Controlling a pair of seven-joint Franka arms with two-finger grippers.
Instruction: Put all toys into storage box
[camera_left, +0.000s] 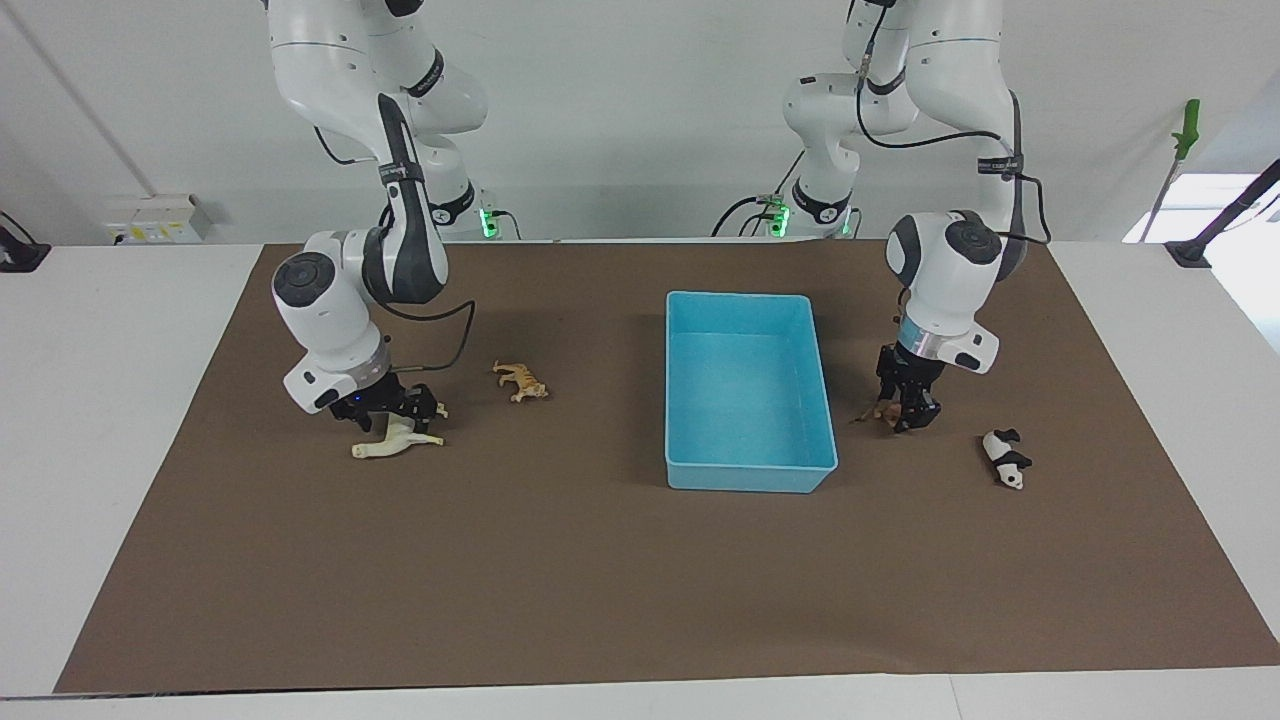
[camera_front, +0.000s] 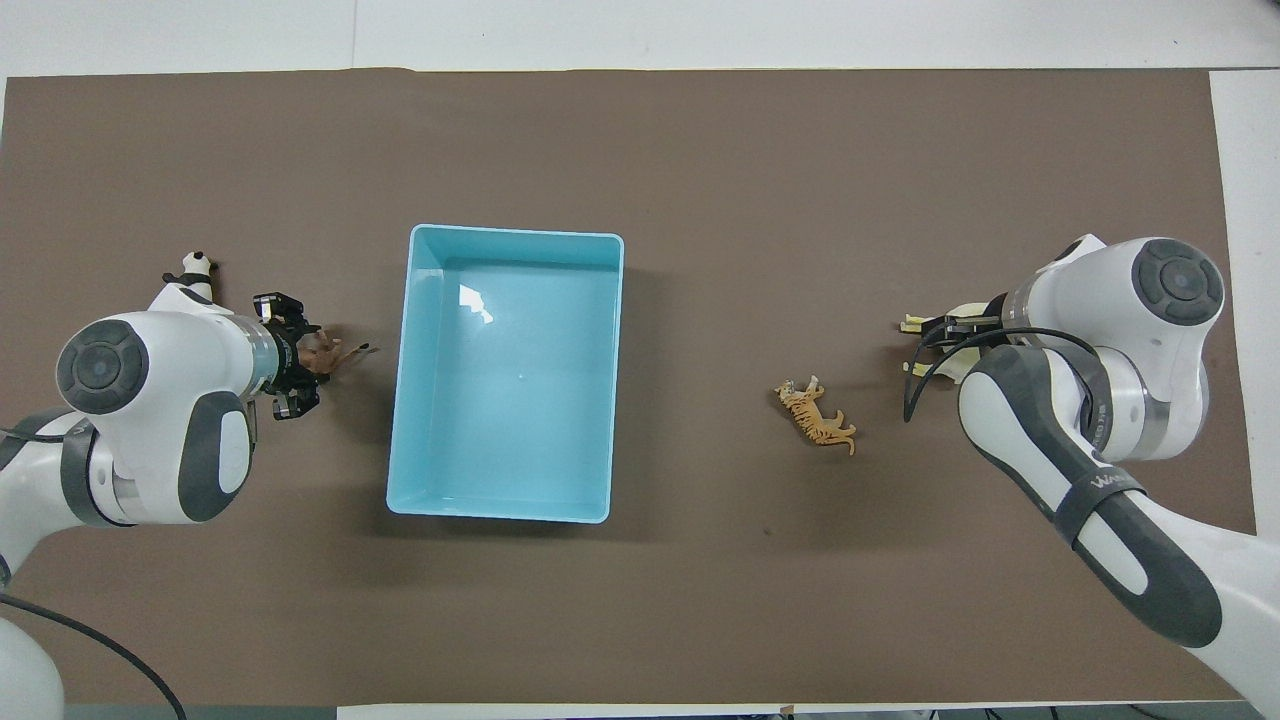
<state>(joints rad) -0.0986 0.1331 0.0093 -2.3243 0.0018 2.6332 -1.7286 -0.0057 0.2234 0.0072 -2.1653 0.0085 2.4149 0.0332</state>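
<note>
The light blue storage box (camera_left: 748, 465) (camera_front: 505, 508) stands mid-table with no toy in it. My left gripper (camera_left: 908, 420) (camera_front: 300, 353) is down at the brown lion (camera_left: 880, 412) (camera_front: 326, 352), beside the box toward the left arm's end. The panda (camera_left: 1005, 458) (camera_front: 190, 272) lies close by, partly hidden under my left arm in the overhead view. My right gripper (camera_left: 405, 418) (camera_front: 940, 342) is low over the cream llama (camera_left: 392, 446) (camera_front: 962, 312), which lies on its side. The orange tiger (camera_left: 520, 382) (camera_front: 815, 415) lies between the llama and the box.
A brown mat (camera_left: 600, 560) covers most of the white table (camera_left: 100, 400). A green-handled tool (camera_left: 1185, 130) and a black stand (camera_left: 1225, 220) are off the mat at the left arm's end.
</note>
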